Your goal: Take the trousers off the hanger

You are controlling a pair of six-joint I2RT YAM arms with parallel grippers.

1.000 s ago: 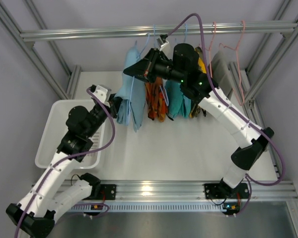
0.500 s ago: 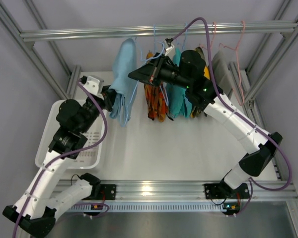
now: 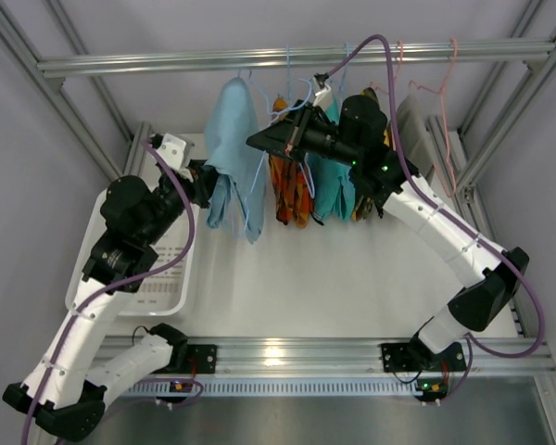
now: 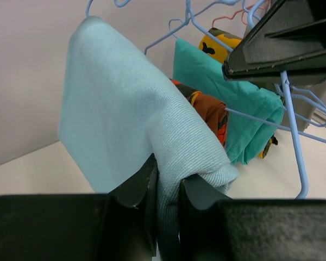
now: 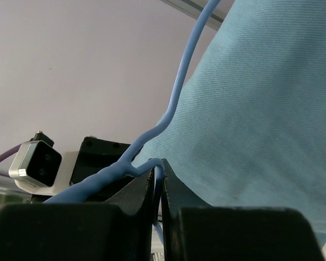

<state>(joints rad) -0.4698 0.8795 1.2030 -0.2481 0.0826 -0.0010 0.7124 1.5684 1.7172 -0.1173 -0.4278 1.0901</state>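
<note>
Nearest, at ten o'clock in the top view, the left gripper [image 4: 165, 182] pinches a lower fold of the trousers [image 4: 119, 103]. Farther, near twelve, the right gripper [image 5: 157, 182] is clamped on the hanger [image 5: 176, 98] wire. The cloth looks partly drawn leftward but not yet clearly free, so slipping it off probably remains.

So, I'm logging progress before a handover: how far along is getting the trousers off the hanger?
Done: both grips are set. In hand: the left arm's jaws pinch the soft sky-blue folded trousers; the right arm's jaws are shut on the thin light blue wire hanger. Left: drawing the cloth clear; whether it is off the bar yet, I cannot tell.
</note>
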